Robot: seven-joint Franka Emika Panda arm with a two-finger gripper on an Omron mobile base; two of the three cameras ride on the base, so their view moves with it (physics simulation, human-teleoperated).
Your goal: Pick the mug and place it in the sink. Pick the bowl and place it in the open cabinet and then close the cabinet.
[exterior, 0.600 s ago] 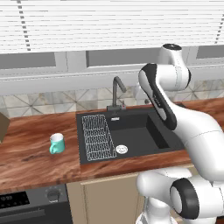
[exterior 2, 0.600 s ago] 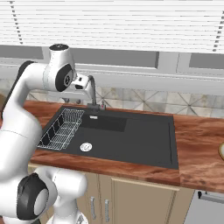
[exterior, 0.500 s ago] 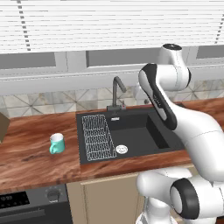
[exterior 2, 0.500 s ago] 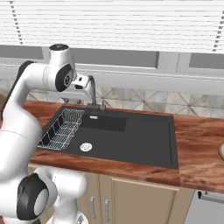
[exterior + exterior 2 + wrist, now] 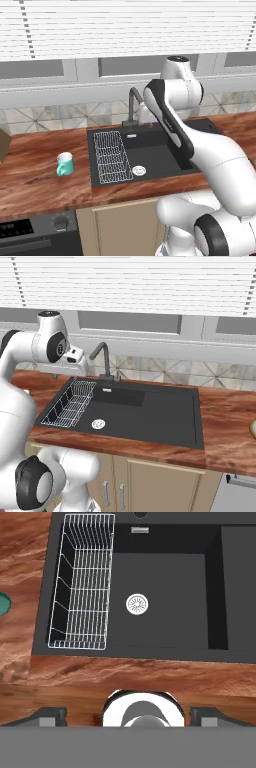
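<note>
Looking straight down, your two-finger gripper (image 5: 127, 714) hovers with jaws spread wide, grasping nothing, over the wooden counter (image 5: 150, 677) at the front edge of the matte black rectangular sink (image 5: 215, 587).
The sink holds a white wire rack (image 5: 80, 582) and a round drain (image 5: 136, 604) and nothing else. You'll find the small teal-green mug (image 5: 65, 164) upright on the counter, well off to the gripper's left, beyond the rack; its rim just shows at the hand view's left edge. No writing can be read.

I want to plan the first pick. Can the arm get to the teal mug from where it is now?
Probably yes. The mug stands alone on the wooden counter, left of the sink, with nothing around it blocking a descent from above.
</note>
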